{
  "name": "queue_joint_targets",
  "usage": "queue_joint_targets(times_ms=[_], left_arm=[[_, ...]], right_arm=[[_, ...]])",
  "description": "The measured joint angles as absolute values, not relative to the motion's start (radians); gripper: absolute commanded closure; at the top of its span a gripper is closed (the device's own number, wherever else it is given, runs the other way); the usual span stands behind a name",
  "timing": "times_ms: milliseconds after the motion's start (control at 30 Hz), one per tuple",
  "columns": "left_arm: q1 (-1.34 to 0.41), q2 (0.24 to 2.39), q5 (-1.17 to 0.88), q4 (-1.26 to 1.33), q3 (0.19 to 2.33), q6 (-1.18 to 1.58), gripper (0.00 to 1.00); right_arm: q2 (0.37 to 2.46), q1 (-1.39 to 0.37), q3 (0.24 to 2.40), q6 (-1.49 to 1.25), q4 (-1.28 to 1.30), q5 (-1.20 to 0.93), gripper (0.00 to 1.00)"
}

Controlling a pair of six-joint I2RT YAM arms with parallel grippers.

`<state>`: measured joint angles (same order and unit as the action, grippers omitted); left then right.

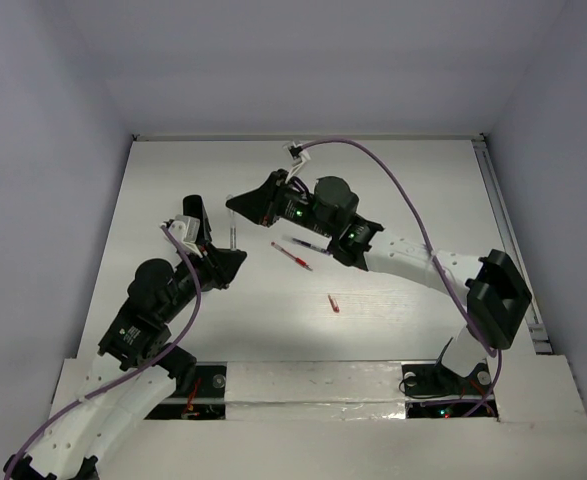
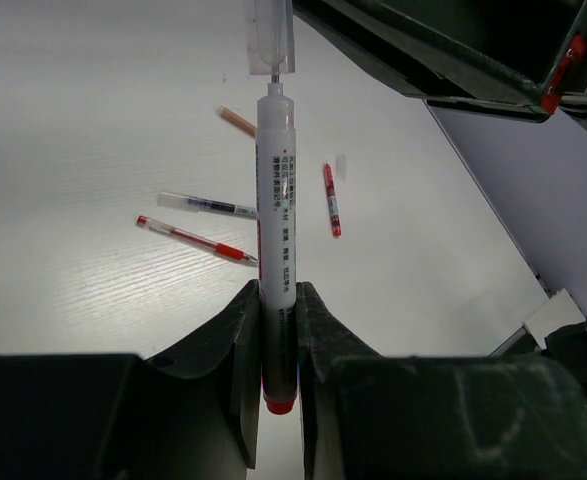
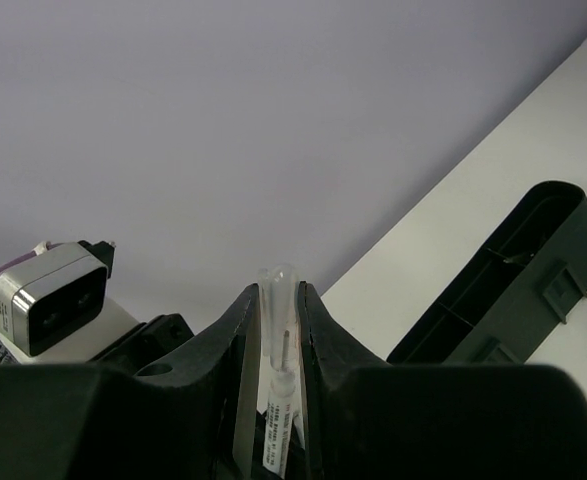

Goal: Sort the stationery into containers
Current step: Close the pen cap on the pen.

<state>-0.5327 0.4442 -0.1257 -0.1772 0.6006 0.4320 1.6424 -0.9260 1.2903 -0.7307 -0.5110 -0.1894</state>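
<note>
Plastic of this sort is light, stiff and smooth, so the white pen (image 2: pixel 276 200) should weigh next to nothing but could slip or swivel if pinched at one narrow spot. It is held up off the table (image 2: pixel 73 120), spanning the gap between the two arms. The left gripper (image 2: pixel 278 292) has its fingers pressed on the lower barrel, just above the red end plug, which is a sound place to hold: the barrel is round and rigid there and will not crush. The right gripper (image 3: pixel 275 295) pinches the clear cap (image 2: pixel 271 35) at the writing end, and the pen's tip shows through it. The cap is thin-walled and looks the weaker part, so hard squeezing or any sideways bend between the arms seems the main risk. Pulling or pushing straight along the pen's axis would suit it best. A red pen (image 2: pixel 193 240), a dark pen (image 2: pixel 211 205), a short red pen (image 2: pixel 331 200) and a tan piece (image 2: pixel 237 121) lie loose on the table below. The black box (image 3: pixel 503 290) sits on the table beyond the right gripper, its compartments open upward and none of the stationery visible inside it.
</note>
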Motion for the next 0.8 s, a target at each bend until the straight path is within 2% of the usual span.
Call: queue_joint_targets(times_ms=[800], left_arm=[[-0.533,0.428,-0.103,-0.211,0.601,0.440,1.00]], right_arm=[[1.642,-0.955,1.212,-0.761,-0.613,-0.162,1.00]])
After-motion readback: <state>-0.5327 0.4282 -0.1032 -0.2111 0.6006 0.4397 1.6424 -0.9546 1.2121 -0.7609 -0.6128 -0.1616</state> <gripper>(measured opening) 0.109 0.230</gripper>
